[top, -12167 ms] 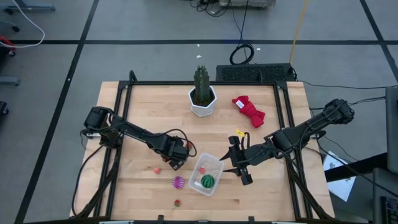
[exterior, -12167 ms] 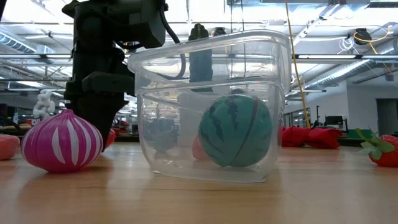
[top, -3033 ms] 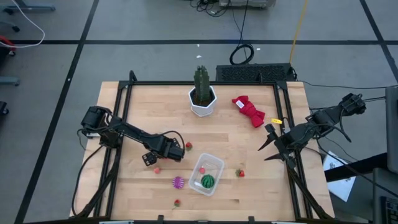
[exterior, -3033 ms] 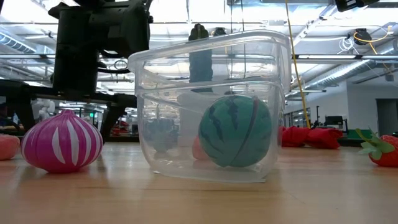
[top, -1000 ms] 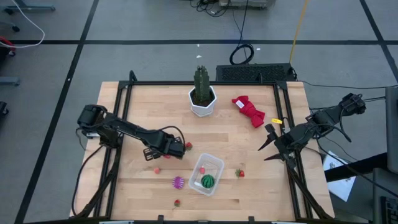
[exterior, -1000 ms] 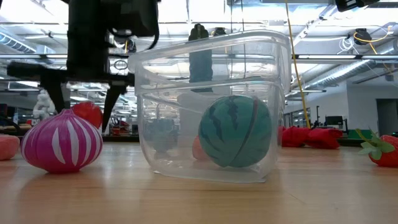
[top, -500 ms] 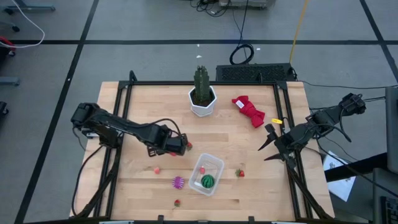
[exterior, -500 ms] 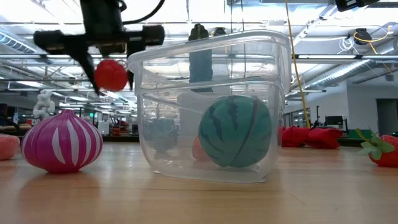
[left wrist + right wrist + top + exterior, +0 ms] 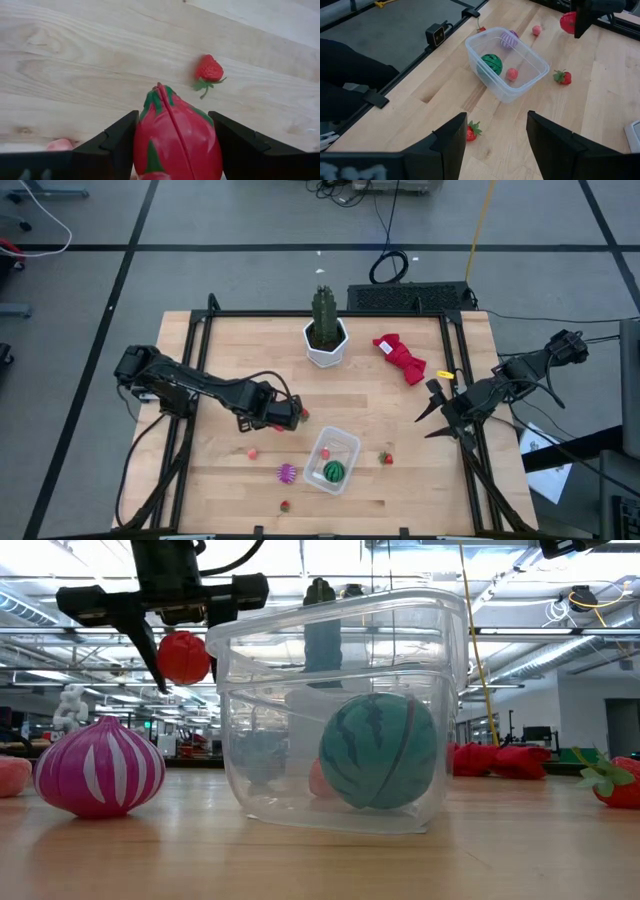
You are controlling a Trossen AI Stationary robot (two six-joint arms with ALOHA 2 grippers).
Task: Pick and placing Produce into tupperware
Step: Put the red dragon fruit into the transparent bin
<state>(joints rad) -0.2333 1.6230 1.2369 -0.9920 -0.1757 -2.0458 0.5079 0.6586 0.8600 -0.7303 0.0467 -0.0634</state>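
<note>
My left gripper point(image 9: 297, 415) is shut on the larger red piece point(image 9: 184, 657), which has green leaves. It hangs above the table, left of and beyond the clear tupperware point(image 9: 332, 460). The tupperware stands on its base and holds the green striped ball point(image 9: 491, 63) and a pink bit point(image 9: 512, 74). The purple spiky piece point(image 9: 100, 767) lies on the table by the tupperware's left side. My right gripper point(image 9: 496, 117) is open and waits at the table's right edge point(image 9: 428, 425). My left gripper pinches the red piece point(image 9: 177, 142) across its body between the two fingers point(image 9: 122, 135). The fingers come from above, slanting in from the table's left. The piece is lifted clear of the table, and its green leafy end point(image 9: 159, 97) points away from the gripper.
Loose strawberries lie right of the tupperware point(image 9: 384, 458) and near the table's near edge point(image 9: 285, 505). A pink bit point(image 9: 253, 453) sits left of the tupperware. The cactus in its white pot point(image 9: 325, 335) and the red cloth bundle point(image 9: 400, 358) stand toward the far edge.
My left gripper has taken hold of the red piece, which rested on the table between its fingers, and has risen with it. The piece is now lifted clear, about level with the tupperware's rim in the low view, and has shifted slightly toward the tupperware.
</note>
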